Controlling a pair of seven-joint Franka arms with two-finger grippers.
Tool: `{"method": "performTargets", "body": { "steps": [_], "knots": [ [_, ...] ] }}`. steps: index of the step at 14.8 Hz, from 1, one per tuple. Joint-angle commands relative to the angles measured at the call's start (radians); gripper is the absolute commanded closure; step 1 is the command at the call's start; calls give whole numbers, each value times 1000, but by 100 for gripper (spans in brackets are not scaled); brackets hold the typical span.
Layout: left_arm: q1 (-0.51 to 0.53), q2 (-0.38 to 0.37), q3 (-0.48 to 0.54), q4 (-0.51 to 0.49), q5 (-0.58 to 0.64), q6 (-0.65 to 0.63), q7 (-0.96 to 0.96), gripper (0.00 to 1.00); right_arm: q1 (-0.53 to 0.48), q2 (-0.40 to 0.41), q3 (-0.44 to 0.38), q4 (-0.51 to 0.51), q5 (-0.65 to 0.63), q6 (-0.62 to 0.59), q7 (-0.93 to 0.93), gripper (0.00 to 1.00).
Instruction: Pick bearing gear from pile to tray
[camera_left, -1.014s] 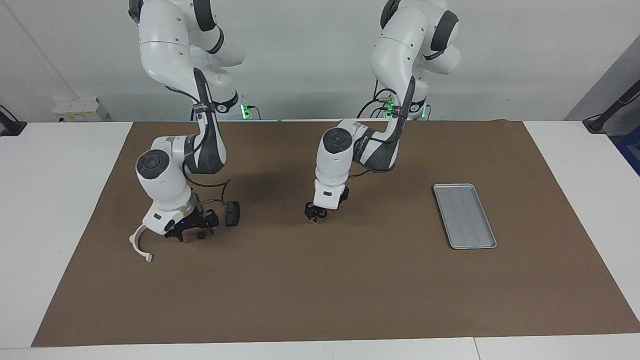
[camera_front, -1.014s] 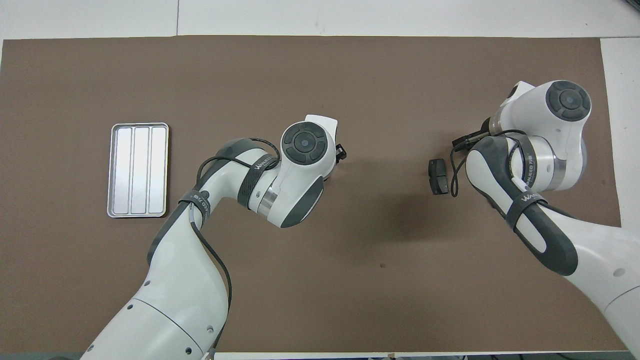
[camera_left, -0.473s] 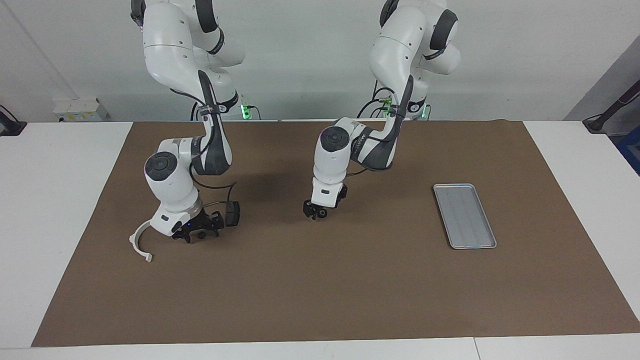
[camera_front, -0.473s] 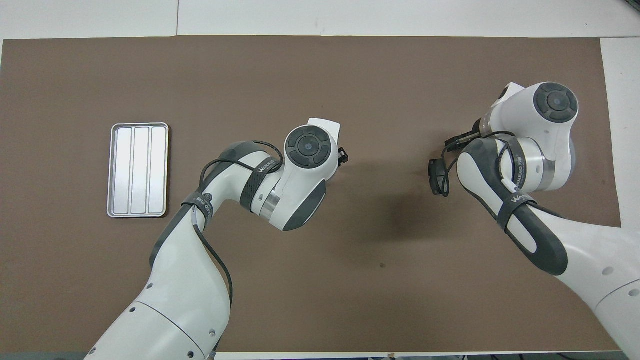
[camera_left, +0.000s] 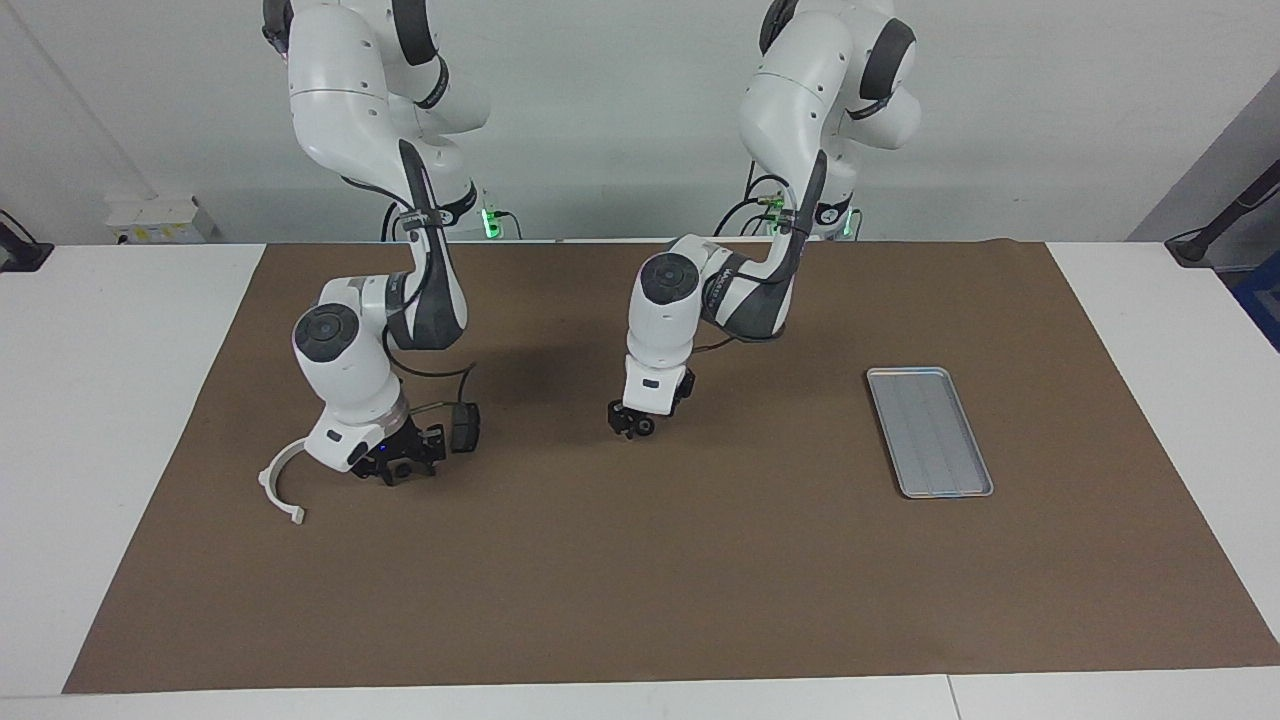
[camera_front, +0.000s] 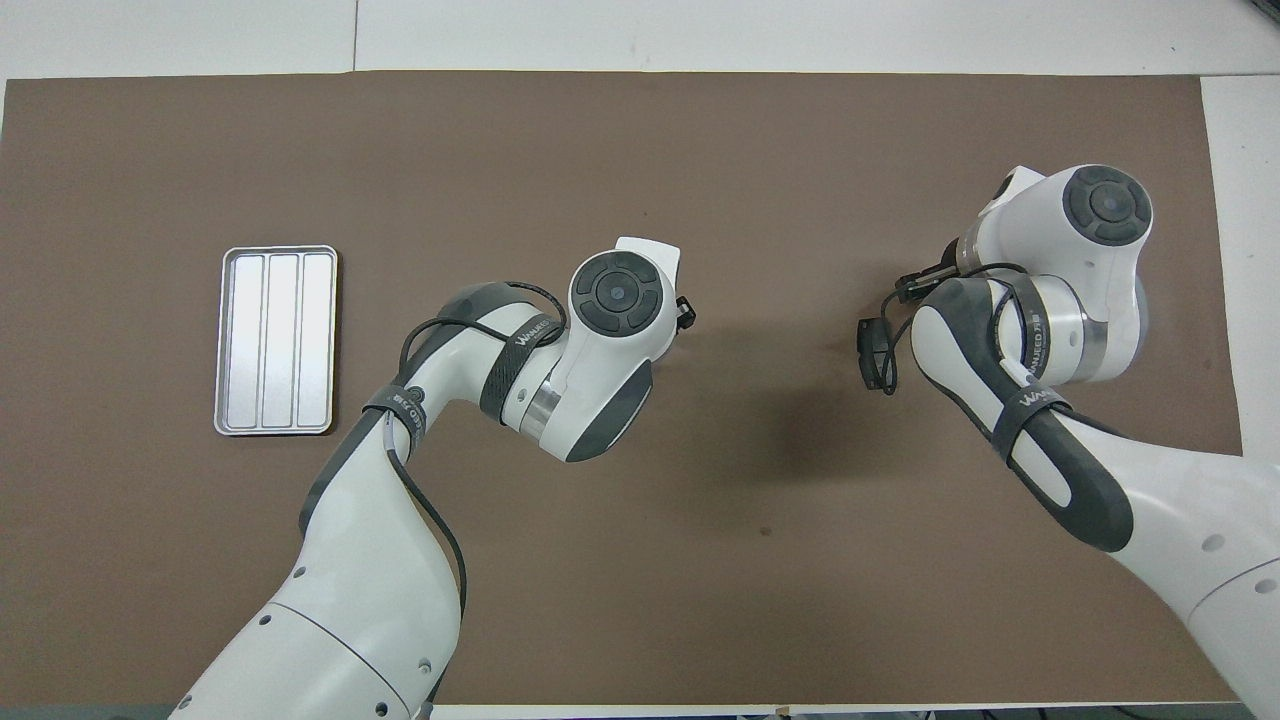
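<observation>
The right gripper (camera_left: 395, 470) is low over the pile at the right arm's end of the brown mat (camera_left: 640, 560), its dark fingers pointing down between the white half-ring bracket (camera_left: 277, 488) and a dark grey brake pad (camera_left: 463, 425). Whether its fingers are apart or closed on anything cannot be told; no bearing gear can be made out under it. The bracket lies flat on the mat just beside the gripper, toward the table's end, with its open side turned toward the gripper. The brake pad lies just beside the gripper and nearer to the robots; in the overhead view it (camera_front: 874, 347) shows partly under the right arm's cable.

The left gripper (camera_left: 632, 423) hangs low over the middle of the mat, well apart from the pile. A small dark round shape shows at its tips, but what it is and how the fingers stand cannot be told.

The silver-grey tray (camera_left: 931, 432) sits empty toward the left arm's end of the mat, well apart from both grippers.
</observation>
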Motion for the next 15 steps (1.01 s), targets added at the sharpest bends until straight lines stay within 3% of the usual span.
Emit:
{"method": "performTargets", "body": {
  "steps": [1, 3, 5, 11, 15],
  "knots": [
    [-19, -20, 20, -21, -1, -7, -14, 29, -9, -22, 6, 6, 22, -46, -4, 66],
    [-21, -20, 20, -20, -1, -10, -15, 31, -13, -39, 6, 17, 22, -78, -6, 89],
    [-19, -20, 22, -20, 0, -10, -15, 31, -18, -57, 6, 38, 22, -121, -7, 97],
    [-21, -14, 20, -17, 2, -1, -15, 31, -15, -69, 6, 100, 22, -193, 2, 100],
    [-21, -2, 20, -11, 0, 2, -15, 31, -3, -73, 18, 212, 28, -279, 48, 100]
  ]
}}
